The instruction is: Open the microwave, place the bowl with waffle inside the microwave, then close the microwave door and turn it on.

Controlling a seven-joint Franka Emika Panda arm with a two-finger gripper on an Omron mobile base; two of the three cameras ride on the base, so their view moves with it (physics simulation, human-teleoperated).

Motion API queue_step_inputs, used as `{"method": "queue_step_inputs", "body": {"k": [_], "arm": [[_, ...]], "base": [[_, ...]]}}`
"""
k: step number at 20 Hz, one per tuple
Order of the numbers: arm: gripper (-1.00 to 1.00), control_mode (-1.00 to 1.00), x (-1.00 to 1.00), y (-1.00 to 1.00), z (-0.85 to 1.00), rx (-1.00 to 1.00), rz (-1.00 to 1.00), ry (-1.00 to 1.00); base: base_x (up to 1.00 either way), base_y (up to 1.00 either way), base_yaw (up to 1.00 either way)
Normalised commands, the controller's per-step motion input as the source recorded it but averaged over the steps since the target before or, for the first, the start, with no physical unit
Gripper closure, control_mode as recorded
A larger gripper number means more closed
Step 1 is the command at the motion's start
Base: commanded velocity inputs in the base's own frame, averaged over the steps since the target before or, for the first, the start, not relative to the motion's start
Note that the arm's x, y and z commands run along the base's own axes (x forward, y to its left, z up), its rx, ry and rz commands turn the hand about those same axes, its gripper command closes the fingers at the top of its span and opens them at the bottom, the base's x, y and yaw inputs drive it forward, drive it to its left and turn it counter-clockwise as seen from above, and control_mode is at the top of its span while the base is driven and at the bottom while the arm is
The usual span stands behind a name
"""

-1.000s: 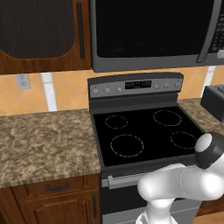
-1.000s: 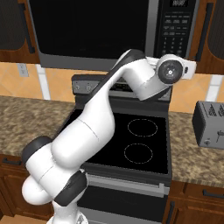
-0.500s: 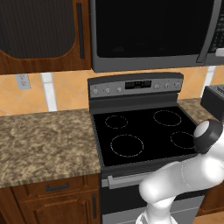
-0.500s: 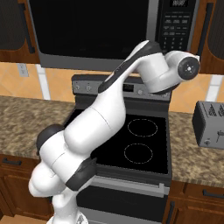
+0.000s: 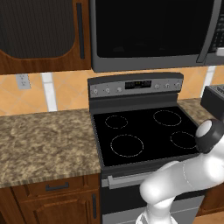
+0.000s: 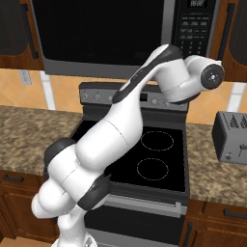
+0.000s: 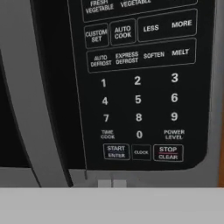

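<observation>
last step in hand: the microwave door looks shut and the arm is up at the button panel, ready to switch it on

the microwave (image 6: 111,36) hangs over the stove (image 5: 144,131), a wide black box in a dull grey frame; its door (image 5: 148,28) is glossy dark glass with a long curved grey bar handle (image 7: 28,96) beside the keypad (image 7: 140,83); the tool (image 7: 112,183) has its two tips pressed together, holding nothing, just below the panel; i judge the next move is a small push onto the start pad (image 7: 116,151), flat and smooth, close beside clock and stop, so aim matters; bowl and waffle i take to be behind the glass, too dark to tell; the worktop (image 5: 43,140) is speckled brown stone.
</observation>
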Motion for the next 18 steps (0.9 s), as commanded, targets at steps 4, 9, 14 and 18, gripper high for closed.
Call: {"method": "queue_step_inputs", "body": {"k": [4,9,14,18], "arm": [[1.0,-1.0,0.32,0.02,0.0,0.0,-0.01,0.0],[1.0,-1.0,0.36,0.09,0.0,0.0,-0.01,0.0],[1.0,-1.0,0.37,0.06,-0.05,-0.01,-0.03,0.0],[1.0,-1.0,0.39,0.0,-0.06,-0.02,-0.04,0.0]], "base": [[0.0,0.0,0.0],[0.0,0.0,0.0],[0.0,0.0,0.0],[0.0,0.0,0.0]]}}
